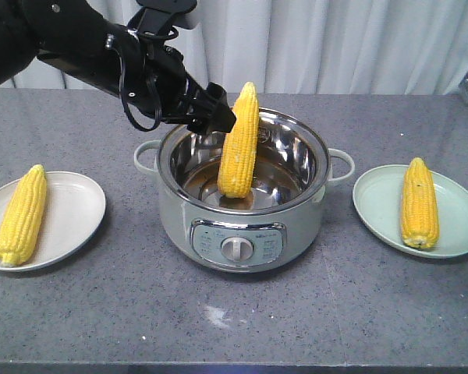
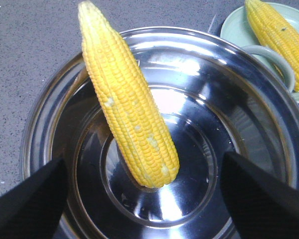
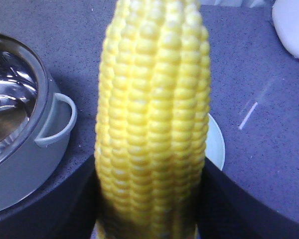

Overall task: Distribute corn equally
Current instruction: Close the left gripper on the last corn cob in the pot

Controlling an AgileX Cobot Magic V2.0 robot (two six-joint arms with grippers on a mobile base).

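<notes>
Left jaws (image 1: 216, 117): spread wide, holding nothing, poised at the upper part of the pot cob (image 1: 239, 144).
Right jaws (image 3: 149, 201): grip a fourth cob, held above the table.
Pot cob: stands tilted, butt on the pot (image 1: 296, 226) floor, tip above the rim.
Right cob: lies on the right plate (image 1: 460, 226), just right of the pot.
Left cob (image 1: 21, 216): lies on the left plate (image 1: 78, 204), untouched.
Step in hand: by my judgement, taking the pot cob.
Next move: close my left jaws squarely on it, lift clear of the rim, then carry it to a plate.
Finding: one cob per plate already; the cob in my right jaws pairs with the pot cob.
</notes>
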